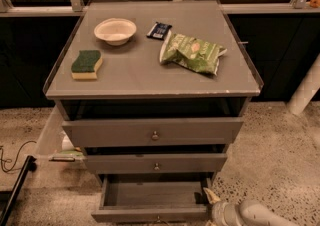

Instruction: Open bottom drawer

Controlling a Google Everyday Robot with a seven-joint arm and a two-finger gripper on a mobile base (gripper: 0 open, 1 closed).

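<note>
The grey cabinet has three drawers. The bottom drawer [150,214] is pulled out, showing its shallow grey interior [152,194]; its slim front panel sits at the bottom edge of the view, with its knob barely in view. The middle drawer [156,162] and top drawer [154,131] stand out a little less. My gripper [212,201] is at the bottom right, beside the right front corner of the bottom drawer, with the white arm [255,214] behind it.
On the cabinet top [150,75] lie a white bowl [115,31], a green-yellow sponge [86,64], a green chip bag [192,52] and a dark snack bar [159,30]. A white post [306,92] stands at right. A black cable [12,157] lies on the speckled floor at left.
</note>
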